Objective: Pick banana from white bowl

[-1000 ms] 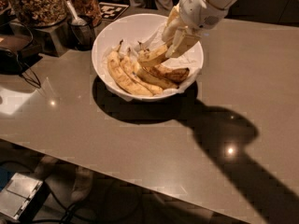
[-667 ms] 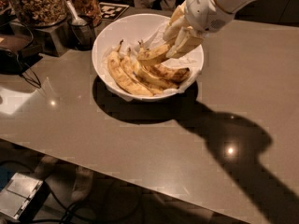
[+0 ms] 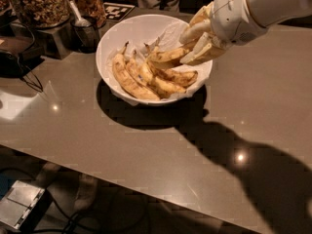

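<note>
The white bowl [image 3: 117,33], lined with white paper, stands at the back middle of the grey table and holds several bananas. My gripper [image 3: 195,45] reaches in over the bowl's right rim, its pale fingers [image 3: 194,31] closed around the thick end of a curved yellow speckled banana [image 3: 168,56]. That banana is tilted, raised a little above the others, and its dark stem points toward the back of the bowl. A longer, slimmer banana [image 3: 127,81] lies along the bowl's left side. Another browned banana [image 3: 178,76] lies below the gripper.
Glass jars of nuts [image 3: 39,4] and a dark cup with a metal scoop [image 3: 84,29] stand left of the bowl. A printed marker tag [image 3: 118,10] lies behind. The table's front edge runs diagonally at the bottom, with cables and a box [image 3: 19,204] below it.
My gripper and arm have shifted slightly right and up, and the held banana has risen a little off the pile.
</note>
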Action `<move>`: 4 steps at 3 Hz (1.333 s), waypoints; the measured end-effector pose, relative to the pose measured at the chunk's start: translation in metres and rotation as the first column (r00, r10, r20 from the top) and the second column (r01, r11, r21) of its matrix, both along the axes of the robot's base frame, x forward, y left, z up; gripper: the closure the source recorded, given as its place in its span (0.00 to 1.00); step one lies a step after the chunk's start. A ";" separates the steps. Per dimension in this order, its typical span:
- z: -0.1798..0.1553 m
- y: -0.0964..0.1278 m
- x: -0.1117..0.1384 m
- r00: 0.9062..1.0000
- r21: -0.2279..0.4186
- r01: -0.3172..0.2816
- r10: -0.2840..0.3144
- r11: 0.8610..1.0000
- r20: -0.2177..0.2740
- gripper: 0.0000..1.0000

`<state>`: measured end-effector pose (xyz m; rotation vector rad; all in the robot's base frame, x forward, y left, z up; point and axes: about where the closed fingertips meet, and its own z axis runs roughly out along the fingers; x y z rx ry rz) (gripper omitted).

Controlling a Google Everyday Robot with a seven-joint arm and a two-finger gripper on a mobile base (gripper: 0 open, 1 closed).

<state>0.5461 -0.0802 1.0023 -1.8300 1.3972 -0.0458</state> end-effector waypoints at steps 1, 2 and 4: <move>0.007 -0.007 -0.028 0.998 0.032 0.061 -0.062 0.998 0.026 1.00; 0.008 -0.014 -0.057 0.991 0.053 0.129 -0.131 0.990 0.037 1.00; 0.006 -0.025 -0.107 0.962 0.095 0.268 -0.271 0.959 0.022 1.00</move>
